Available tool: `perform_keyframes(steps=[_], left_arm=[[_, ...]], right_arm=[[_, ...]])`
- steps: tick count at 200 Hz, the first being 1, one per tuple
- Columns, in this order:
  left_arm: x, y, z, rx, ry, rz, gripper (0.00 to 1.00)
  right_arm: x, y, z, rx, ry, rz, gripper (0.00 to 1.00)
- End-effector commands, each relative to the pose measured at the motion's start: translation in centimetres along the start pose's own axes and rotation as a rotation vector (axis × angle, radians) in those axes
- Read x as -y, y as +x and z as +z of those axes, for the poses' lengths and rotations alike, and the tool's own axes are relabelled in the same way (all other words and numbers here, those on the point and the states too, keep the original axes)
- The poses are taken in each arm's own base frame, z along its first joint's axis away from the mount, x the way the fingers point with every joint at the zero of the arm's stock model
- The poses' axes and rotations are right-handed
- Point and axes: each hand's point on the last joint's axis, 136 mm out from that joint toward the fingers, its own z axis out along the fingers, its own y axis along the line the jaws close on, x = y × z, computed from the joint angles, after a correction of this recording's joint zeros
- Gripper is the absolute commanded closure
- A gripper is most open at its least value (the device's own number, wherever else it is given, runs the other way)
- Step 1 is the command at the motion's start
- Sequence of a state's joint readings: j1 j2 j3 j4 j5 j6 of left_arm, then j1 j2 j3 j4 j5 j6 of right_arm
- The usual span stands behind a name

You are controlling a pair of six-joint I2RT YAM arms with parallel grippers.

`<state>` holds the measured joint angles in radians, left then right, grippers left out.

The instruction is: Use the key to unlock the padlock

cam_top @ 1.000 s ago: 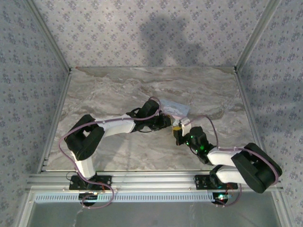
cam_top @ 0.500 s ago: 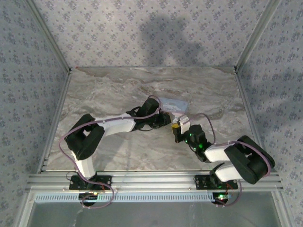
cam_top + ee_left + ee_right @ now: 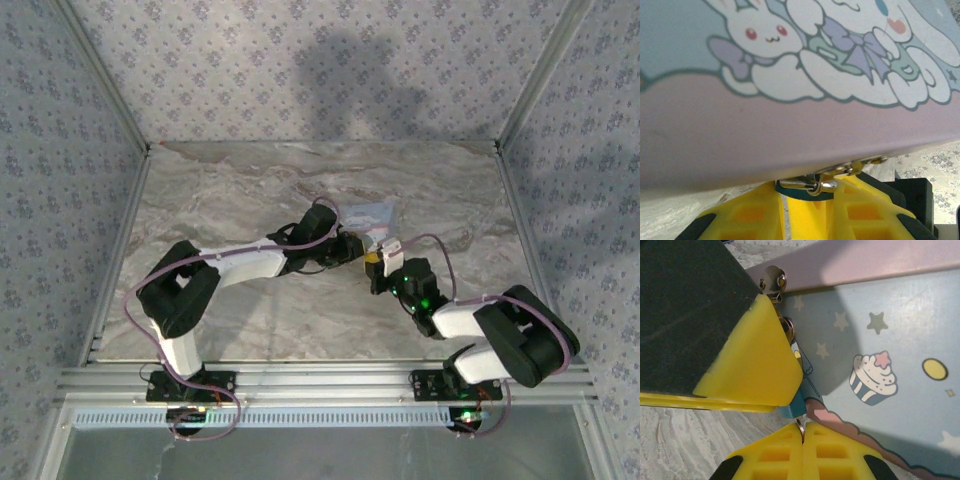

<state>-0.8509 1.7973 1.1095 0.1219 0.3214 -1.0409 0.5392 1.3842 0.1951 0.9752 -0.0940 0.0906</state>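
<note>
We see both arms reach in to the box point(image 3: 368, 212) in the middle of the table point(image 3: 230, 190). The left arm point(image 3: 240, 265) bends at its elbow and stretches flat to the near side of the box. The right arm point(image 3: 460, 320) is folded low and points at the same side of the box. The two grippers meet there, almost touching.

The left gripper point(image 3: 807, 197) is right under the pink edge of the box. Its yellow fingers point(image 3: 755, 215) are squeezed on the padlock point(image 3: 802, 189). We see the small blue padlock point(image 3: 791, 409) hang just beside the box, below the shiny clasp point(image 3: 772, 280) on the box edge.

The right gripper point(image 3: 803, 426) sits just below the padlock. Its fingers are pressed together on the key point(image 3: 800, 430), a thin bit of metal. The key's tip points up at the bottom of the padlock. We cannot tell if it is inside.
</note>
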Motion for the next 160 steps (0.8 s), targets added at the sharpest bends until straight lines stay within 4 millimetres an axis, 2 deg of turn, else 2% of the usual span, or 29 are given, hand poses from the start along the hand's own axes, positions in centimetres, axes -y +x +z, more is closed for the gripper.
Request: perform_keyframes(steps=[1, 95, 160], left_arm=[[1.4, 3.5, 0.6, -0.140, 0.042, 0.030, 0.78], [0.5, 3.2, 0.7, -0.127, 0.007, 0.029, 0.77], [-1.3, 1.8, 0.5, -0.075, -0.033, 0.001, 0.78]], right_arm=[[0.4, -4.9, -0.1, 0.170, 0.003, -0.038, 1.00], [2.0, -3.1, -0.8, 0.079, 0.018, -0.052, 1.00], [2.6, -1.4, -1.5, 0.017, 0.050, -0.043, 1.00]])
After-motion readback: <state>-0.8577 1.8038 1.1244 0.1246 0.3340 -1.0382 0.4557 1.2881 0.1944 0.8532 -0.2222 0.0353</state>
